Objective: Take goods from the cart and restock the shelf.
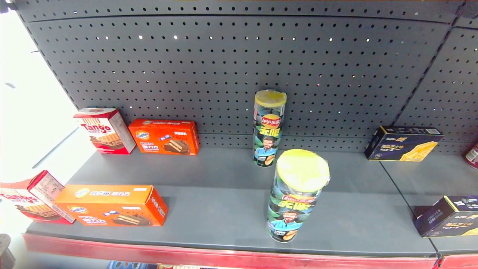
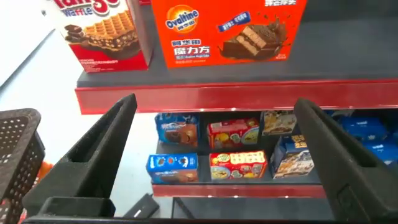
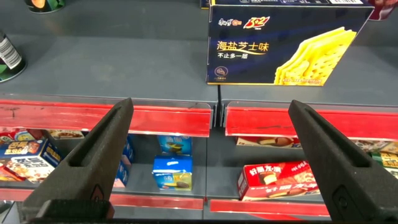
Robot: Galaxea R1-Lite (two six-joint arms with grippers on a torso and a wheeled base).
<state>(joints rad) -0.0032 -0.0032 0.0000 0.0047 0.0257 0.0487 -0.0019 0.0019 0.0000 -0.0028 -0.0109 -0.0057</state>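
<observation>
The grey shelf (image 1: 224,201) holds two tall chip cans with yellow lids, one at the back (image 1: 268,129) and one near the front edge (image 1: 297,196). Orange boxes (image 1: 112,205) (image 1: 164,136) and red wafer boxes (image 1: 105,130) (image 1: 31,198) stand on its left side. My left gripper (image 2: 214,102) is open and holds nothing, low in front of the shelf's red edge (image 2: 236,96), below the front orange box (image 2: 227,31). My right gripper (image 3: 211,104) is also open and bare, facing a dark blue cracker box (image 3: 283,43).
Dark blue boxes (image 1: 403,144) (image 1: 448,216) stand on the neighbouring shelf section to the right. A black mesh basket (image 2: 18,155) is beside my left gripper. The lower shelves hold several small boxes (image 2: 233,165) (image 3: 174,171). A pegboard back wall (image 1: 239,74) closes the shelf.
</observation>
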